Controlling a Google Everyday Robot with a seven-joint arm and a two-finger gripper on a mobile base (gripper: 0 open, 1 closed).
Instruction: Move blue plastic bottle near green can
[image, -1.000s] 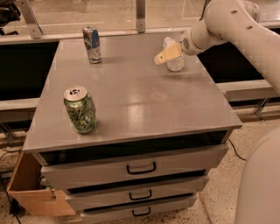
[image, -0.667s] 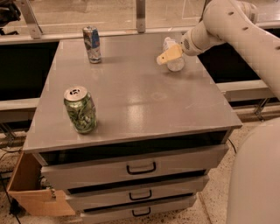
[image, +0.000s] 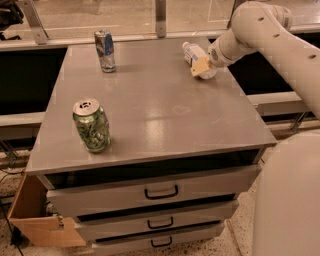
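— how far along?
— early, i'd say. the gripper (image: 202, 66) is at the far right edge of the table (image: 165, 115), fingers (image: 199, 68) closing around the blue plastic bottle (image: 192, 52), its cap poking out past them.
— and the green can (image: 91, 125)?
— well apart from the fingers, toward the near left. the carry across and the set-down remain.

Shiny metal green can (image: 91, 125), blue plastic bottle (image: 191, 51) (smooth-shelled gripper (image: 200, 67) at it, far right), semi-matt tabletop (image: 165, 112).

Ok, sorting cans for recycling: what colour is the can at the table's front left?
Can: green patterned, silver top, camera view; gripper at bottle, far right.
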